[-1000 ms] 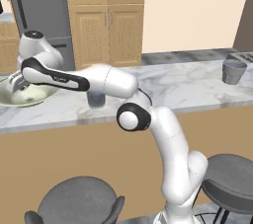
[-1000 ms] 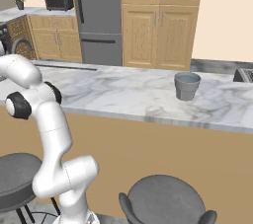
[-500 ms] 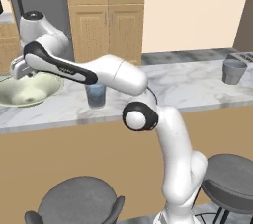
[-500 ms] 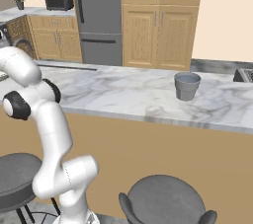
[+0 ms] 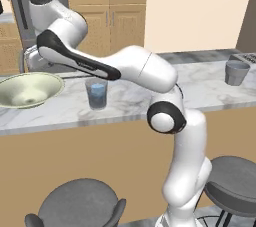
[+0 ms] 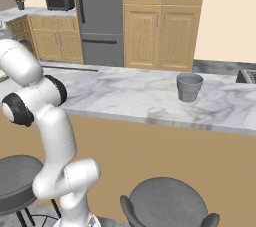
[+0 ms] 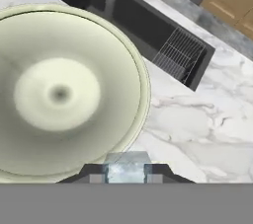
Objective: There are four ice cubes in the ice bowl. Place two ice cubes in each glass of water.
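1. One ice bowl (image 5: pixel 30 89) sits at the far left of the marble counter (image 5: pixel 200 88) in the left base view, directly under the raised hand (image 7: pixel 126 172); it is wide, shallow and pale yellowish-green.
2. In the hand view the ice bowl's inside is bare, with no cubes lying in it.
3. One ice cube (image 7: pixel 126 169) shows in the hand view, a small pale blue-white block pinched between the two dark fingertips (image 7: pixel 94 172); the hand is clenched on it, above the bowl's near rim.
4. One glass of water (image 5: pixel 97 93) stands on the counter just to the right of the bowl, below the forearm, upright, with blue water inside. I cannot tell whether any cubes are in it.
5. A second grey glass (image 5: pixel 236 72) stands well apart from the hand at the far right of the counter; in the right base view it is upright about midway between the front and back edges. Its contents cannot be made out.
6. One dark sink (image 7: pixel 133 20) with a wire rack at one end lies beyond the bowl in the hand view.
7. Two grey stools (image 5: pixel 82 203) stand in front of the counter, below the hand's level.
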